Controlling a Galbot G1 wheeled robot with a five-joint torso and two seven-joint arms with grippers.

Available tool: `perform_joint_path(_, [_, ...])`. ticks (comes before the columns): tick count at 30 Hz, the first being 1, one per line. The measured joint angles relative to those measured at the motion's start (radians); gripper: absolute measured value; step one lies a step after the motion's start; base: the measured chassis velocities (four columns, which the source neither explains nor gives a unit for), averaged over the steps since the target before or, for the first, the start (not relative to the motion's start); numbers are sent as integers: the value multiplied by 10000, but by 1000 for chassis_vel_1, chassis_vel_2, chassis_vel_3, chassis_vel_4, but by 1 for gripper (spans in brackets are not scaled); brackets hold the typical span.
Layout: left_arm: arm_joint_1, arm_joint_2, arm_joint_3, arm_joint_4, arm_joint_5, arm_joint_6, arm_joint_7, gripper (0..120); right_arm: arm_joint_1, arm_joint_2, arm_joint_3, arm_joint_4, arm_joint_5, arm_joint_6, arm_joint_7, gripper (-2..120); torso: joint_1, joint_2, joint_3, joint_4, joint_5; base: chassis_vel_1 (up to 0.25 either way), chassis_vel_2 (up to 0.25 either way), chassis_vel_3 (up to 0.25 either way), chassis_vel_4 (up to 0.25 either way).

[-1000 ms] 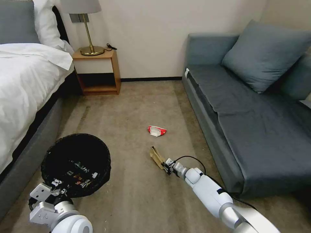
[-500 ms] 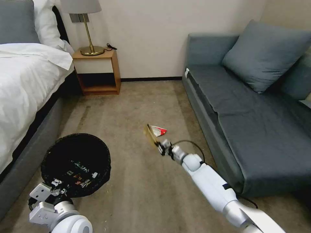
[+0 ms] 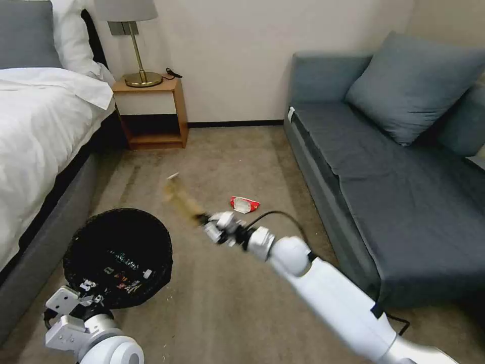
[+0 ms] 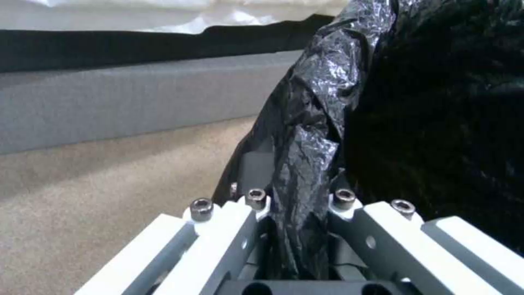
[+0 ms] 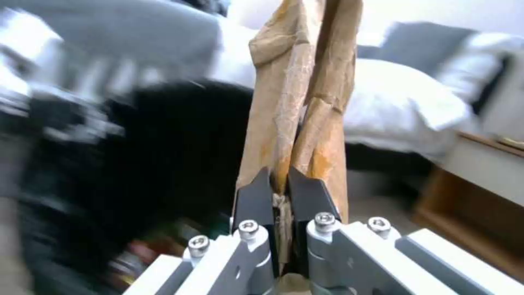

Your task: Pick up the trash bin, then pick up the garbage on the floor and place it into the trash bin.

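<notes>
Two end effectors are each clamped on something. The right end effector (image 3: 204,222) is clenched on the lower edge of the crumpled brown paper bag (image 3: 181,198), and the right wrist view shows its dark fingers (image 5: 256,200) pressed tight on the paper so that the bag (image 5: 297,94) stands straight out beyond them; gripping one edge lets the rest hang free, which should make it easy to drop. It is held in the air above the carpet, near the trash bin (image 3: 118,255) but not yet over its opening, with the bag's far end pointing away toward the nightstand (image 3: 151,108). The left end effector (image 3: 83,298) is low at the robot's left, grasping the bin's near rim: in the left wrist view its jaws pinch a fold of the crinkled black liner (image 4: 306,164), and that hold on the rim probably serves to keep the bin's mouth steady and facing up to receive litter. Several small pieces already lie inside. The red-and-white packet (image 3: 244,204) is on the carpet just beyond the right arm, between the bed (image 3: 45,131) and the sofa (image 3: 394,167).
</notes>
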Motion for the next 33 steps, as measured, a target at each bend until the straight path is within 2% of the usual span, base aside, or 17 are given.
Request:
perform_joint_path(5, [5,0,6,-18,18,6,0,0,504,412,-1145,-50,115,-466,18,7,0,0,0,3,1,0,0,0,0])
perform_joint_path(10, [1,0,19,-8,37,11,-1,0,1060,1241,-2064,-1888,100,-538,182,7,0,0,0,3,2,0,0,0,0])
perform_joint_path(14, [-23,0,-12,0,38,14,-1,0,1184,1564,-2073,-2596,-34,-444,205,7,0,0,1,3,2,0,0,0,0])
perform_joint_path(20, [-63,0,-23,59,33,16,-2,0,1285,1561,-2005,-2794,-67,-412,471,7,0,0,1,1,2,0,0,0,0])
perform_joint_path(23, [-103,0,-19,104,30,16,-1,0,1273,1468,-1921,-2794,-67,-360,580,17,0,0,1,1,2,0,0,0,0])
perform_joint_path(24, [-103,0,-19,104,30,16,-1,0,1273,1468,-1921,-2794,-67,-360,580,17,0,0,1,1,2,0,0,0,0])
perform_joint_path(28, [-108,0,-12,109,30,19,-1,0,1250,1401,-1872,-2766,-70,-337,604,35,0,0,1,1,3,0,0,0,0])
perform_joint_path(29, [-108,0,-12,109,30,19,-1,0,1250,1401,-1872,-2766,-70,-337,604,35,0,0,1,1,3,0,0,0,0])
perform_joint_path(33, [-74,0,-22,87,30,19,-1,0,1234,1389,-1857,-2656,-72,-341,643,55,0,0,1,2,3,0,0,0,0])
